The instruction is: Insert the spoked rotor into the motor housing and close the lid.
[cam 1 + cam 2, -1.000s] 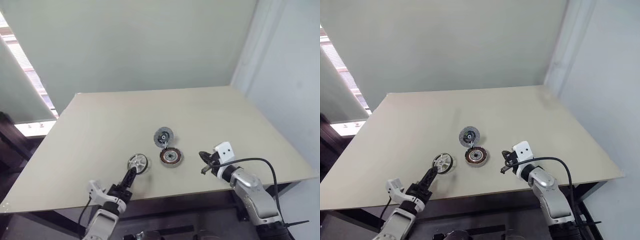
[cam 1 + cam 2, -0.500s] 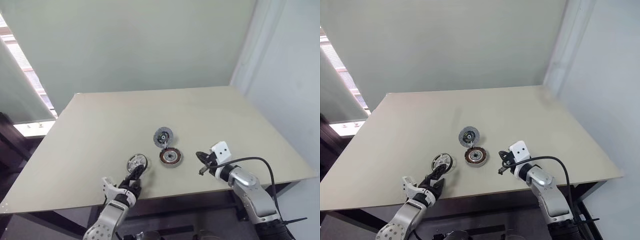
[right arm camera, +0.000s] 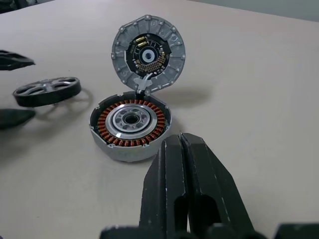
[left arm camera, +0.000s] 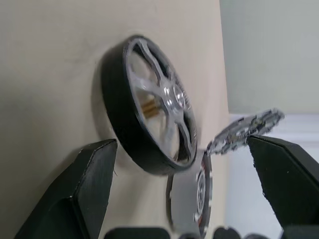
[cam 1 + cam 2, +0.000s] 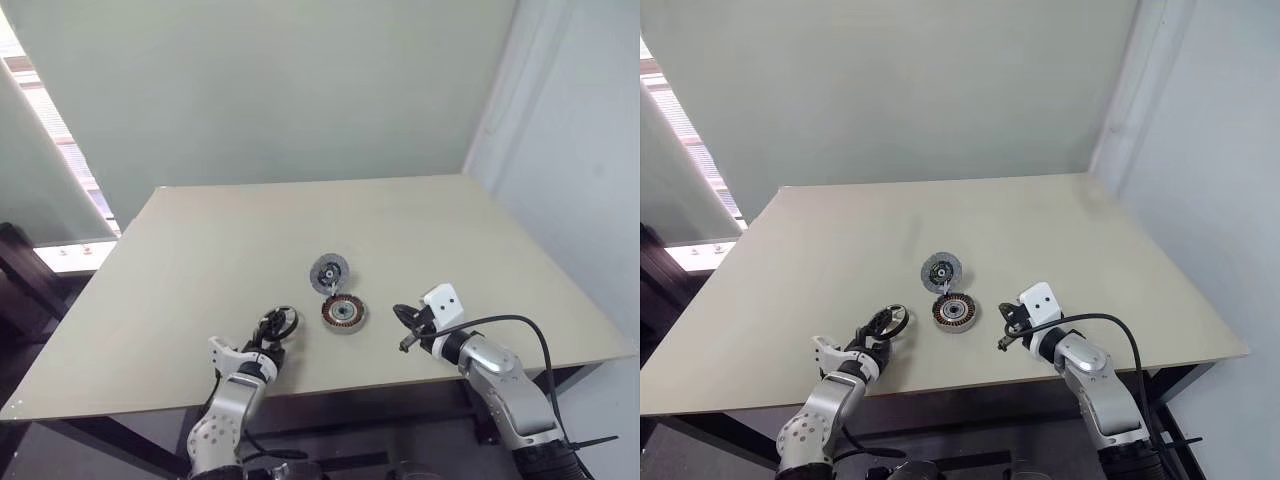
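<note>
The motor housing (image 3: 130, 126) lies flat on the beige surface (image 5: 430, 230), its ring of copper windings facing up around a silver and dark centre. The lid (image 3: 148, 53) stands open just behind it — tilted up on edge, joined to the housing's far rim by a small hinge piece, its inner face with a dark round centre turned toward the robot.

The spoked rotor (image 4: 149, 124) rests on the surface to the left of the housing, near it but not touching, lying tilted with its dark rim and pale spokes showing. The left hand (image 5: 270, 336) is at the rotor with its two black fingers (image 4: 92, 174) spread wide, one on each side of the rotor's rim; neither finger presses on it in the left wrist view.

The right hand (image 5: 405, 328) hovers to the right of the housing, apart from it, its fingers (image 3: 172, 184) pressed together on nothing and pointing toward the housing.
</note>
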Tool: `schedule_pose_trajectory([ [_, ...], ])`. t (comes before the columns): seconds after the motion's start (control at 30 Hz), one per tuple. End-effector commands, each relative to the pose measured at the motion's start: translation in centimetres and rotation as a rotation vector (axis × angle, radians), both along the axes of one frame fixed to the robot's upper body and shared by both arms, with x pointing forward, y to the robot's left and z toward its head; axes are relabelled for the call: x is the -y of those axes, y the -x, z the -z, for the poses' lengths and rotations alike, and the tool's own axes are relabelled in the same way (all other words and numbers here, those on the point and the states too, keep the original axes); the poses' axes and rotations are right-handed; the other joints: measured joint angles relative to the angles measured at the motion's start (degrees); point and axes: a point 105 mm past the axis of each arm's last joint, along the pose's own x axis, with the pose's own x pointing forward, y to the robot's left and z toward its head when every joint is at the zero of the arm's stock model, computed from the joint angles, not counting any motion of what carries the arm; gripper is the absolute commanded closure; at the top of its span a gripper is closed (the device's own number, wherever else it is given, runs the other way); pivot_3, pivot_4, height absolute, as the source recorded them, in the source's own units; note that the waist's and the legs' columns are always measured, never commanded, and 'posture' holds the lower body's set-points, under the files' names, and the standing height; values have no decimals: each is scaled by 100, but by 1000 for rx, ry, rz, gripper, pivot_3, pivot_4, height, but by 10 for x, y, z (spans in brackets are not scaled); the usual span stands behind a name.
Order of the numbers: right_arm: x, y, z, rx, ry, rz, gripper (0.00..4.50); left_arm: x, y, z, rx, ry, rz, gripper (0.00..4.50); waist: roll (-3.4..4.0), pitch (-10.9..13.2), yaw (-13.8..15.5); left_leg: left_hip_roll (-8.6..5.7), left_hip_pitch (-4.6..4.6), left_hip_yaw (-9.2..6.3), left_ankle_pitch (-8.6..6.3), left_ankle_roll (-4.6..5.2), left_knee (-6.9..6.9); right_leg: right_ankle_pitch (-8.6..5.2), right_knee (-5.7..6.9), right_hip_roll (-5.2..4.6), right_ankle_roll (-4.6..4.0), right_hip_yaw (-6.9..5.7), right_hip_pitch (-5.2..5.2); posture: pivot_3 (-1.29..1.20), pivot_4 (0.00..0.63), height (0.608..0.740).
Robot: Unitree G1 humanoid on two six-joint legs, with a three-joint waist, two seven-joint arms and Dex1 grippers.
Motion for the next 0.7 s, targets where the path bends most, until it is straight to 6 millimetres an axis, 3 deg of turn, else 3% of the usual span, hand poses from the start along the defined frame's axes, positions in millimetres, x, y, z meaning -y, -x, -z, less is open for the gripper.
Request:
schedule_pose_trajectory([
  [0.03,-4,-4,-21,75,-6,-13,4452,22,-11,-4,25,72,-12,0,0,0,-5,0,0,0,0,0,0,0,0,0,0,0,0,0,0,740],
  [0.3,-3,-2,-20,76,-1,-11,4452,23,-19,2,1,79,-26,0,2,0,-1,0,-2,-6,0,0,0,0,-1,-3,0,-10,1,0,0,740],
  [0.4,-3,-2,-21,78,-1,-8,4500,23,-20,5,-16,79,-33,664,4,-1,-1,0,-2,-7,0,0,-1,0,-3,-4,0,-12,1,0,0,740],
  [0.7,-2,-1,-21,81,2,-2,4500,23,-23,8,-24,53,-19,3847,2,-2,28,-3,-5,-7,0,0,-6,1,-3,-4,1,-10,-1,0,0,740],
])
